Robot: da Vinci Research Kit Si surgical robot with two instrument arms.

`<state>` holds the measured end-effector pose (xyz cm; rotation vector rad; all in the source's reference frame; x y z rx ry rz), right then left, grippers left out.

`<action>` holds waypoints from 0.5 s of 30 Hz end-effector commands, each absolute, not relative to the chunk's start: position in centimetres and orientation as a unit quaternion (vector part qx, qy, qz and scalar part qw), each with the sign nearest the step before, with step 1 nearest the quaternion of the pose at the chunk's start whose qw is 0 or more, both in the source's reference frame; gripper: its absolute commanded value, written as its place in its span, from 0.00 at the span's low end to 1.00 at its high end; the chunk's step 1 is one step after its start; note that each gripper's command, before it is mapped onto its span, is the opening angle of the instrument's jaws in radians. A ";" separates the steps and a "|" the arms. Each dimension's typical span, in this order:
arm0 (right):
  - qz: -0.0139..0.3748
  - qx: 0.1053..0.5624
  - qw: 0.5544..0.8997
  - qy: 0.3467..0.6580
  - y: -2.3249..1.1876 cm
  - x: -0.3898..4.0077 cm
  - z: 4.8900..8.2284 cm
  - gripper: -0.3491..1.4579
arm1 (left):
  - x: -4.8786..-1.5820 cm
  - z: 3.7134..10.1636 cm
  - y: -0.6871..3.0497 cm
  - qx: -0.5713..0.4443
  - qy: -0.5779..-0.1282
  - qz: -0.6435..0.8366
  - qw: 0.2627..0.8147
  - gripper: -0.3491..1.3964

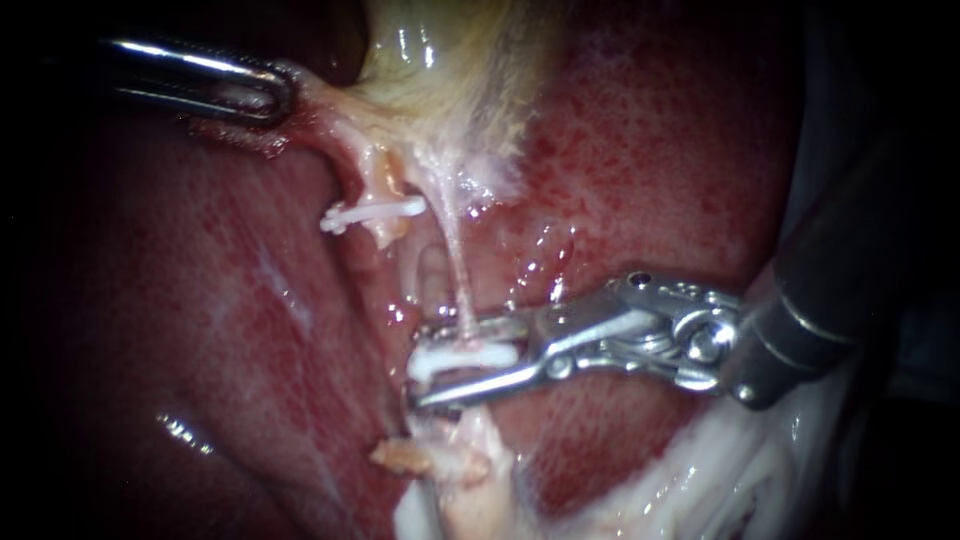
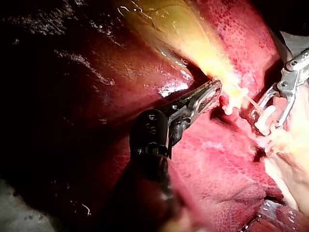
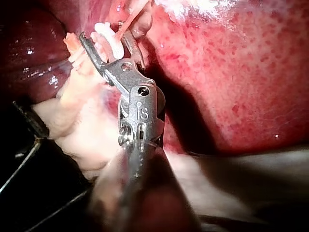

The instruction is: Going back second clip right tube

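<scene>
Your left instrument (image 1: 285, 98) is reaching in from the left, its dark shaft lying almost level. At its tip it is clamping shut on a fold of tissue (image 1: 318, 110). Your right instrument (image 1: 420, 365) is reaching in from the right, its shaft sloping down to a bent metal wrist and its tip pointing left. It is standing open, with a white clip (image 1: 465, 357) lying inside the gap. In the left wrist view, the two tips are sitting near each other without touching.

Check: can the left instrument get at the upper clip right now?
Probably not: left instrument is shut on gallbladder tissue; path to the upper clip looks clear, but it'd have to release.
</scene>
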<state>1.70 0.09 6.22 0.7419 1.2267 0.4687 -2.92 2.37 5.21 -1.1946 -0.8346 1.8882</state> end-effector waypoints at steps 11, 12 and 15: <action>0.112 0.216 0.778 0.579 0.15 0.97 5.85 0.47 | -2.90 5.21 2.36 -0.465 -0.325 0.735 0.370 0.00; 0.101 0.203 0.782 0.581 0.15 0.89 5.78 0.47 | -2.90 5.21 2.36 -0.465 -0.325 0.735 0.370 0.00; 0.074 0.179 0.798 0.571 0.19 0.76 5.61 0.47 | -2.90 5.21 2.36 -0.464 -0.325 0.736 0.370 0.00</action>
